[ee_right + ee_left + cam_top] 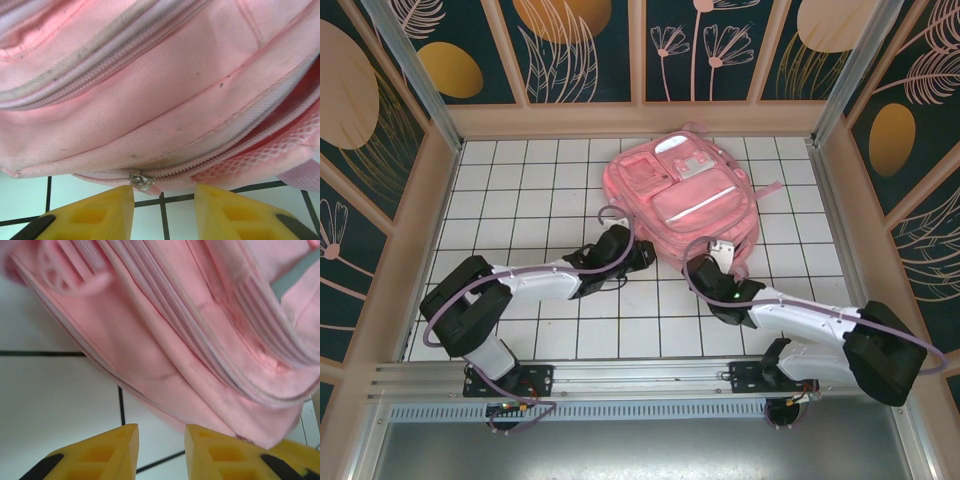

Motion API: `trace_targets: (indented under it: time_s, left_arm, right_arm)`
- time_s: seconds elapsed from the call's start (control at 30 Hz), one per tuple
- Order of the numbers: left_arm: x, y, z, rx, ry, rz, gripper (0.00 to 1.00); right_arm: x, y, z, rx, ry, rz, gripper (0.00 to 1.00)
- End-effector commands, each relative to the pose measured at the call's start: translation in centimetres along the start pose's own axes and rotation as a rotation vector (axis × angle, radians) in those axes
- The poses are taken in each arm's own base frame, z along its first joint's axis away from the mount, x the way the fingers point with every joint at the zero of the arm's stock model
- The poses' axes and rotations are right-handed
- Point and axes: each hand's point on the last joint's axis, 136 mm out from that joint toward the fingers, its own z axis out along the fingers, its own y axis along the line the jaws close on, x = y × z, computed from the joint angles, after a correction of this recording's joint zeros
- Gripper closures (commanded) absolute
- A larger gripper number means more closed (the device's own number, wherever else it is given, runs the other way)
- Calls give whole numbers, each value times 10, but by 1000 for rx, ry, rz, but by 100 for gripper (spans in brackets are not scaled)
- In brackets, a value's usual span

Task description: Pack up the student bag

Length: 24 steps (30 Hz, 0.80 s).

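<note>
The student bag (685, 195), a large pink backpack with a pale stripe, lies flat on the white tiled table toward the back centre. My left gripper (642, 254) sits at the bag's near left edge. In the left wrist view its yellow fingers (117, 447) stand apart over bare tile, just short of the bag's pink side (190, 340), holding nothing. My right gripper (722, 248) is at the bag's near right corner. In the right wrist view it is open (164, 202), and a metal zip slider (141, 181) on the bag (150, 100) hangs just above the left finger.
Raised walls with painted panels (640, 115) box in the tiled table (520, 190) on three sides. A pink strap (767, 190) trails off the bag's right side. A metal rail (640, 375) with both arm bases runs along the near edge.
</note>
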Motion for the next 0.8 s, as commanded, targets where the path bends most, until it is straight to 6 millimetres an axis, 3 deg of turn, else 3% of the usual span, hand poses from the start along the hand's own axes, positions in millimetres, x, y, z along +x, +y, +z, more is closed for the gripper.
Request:
trace_targets:
  time_s: [0.0,0.2,0.4,0.6,0.77]
  left_arm:
    - [-13,-23,1,64,-28,3,69]
    - [-19,-18,-4,23,-54,14,65]
    - [-29,-19,-12,2,-88,33,64]
    - [-26,-18,-9,3,-80,27,63]
    - [-25,-16,-9,-1,-77,24,63]
  right_arm:
    - [-1,-13,-7,40,-19,5,62]
    - [0,-2,-4,34,-10,-5,64]
    - [-2,17,-6,-50,4,11,89]
    - [9,21,6,-39,41,-10,87]
    - [8,22,14,-4,34,-34,83]
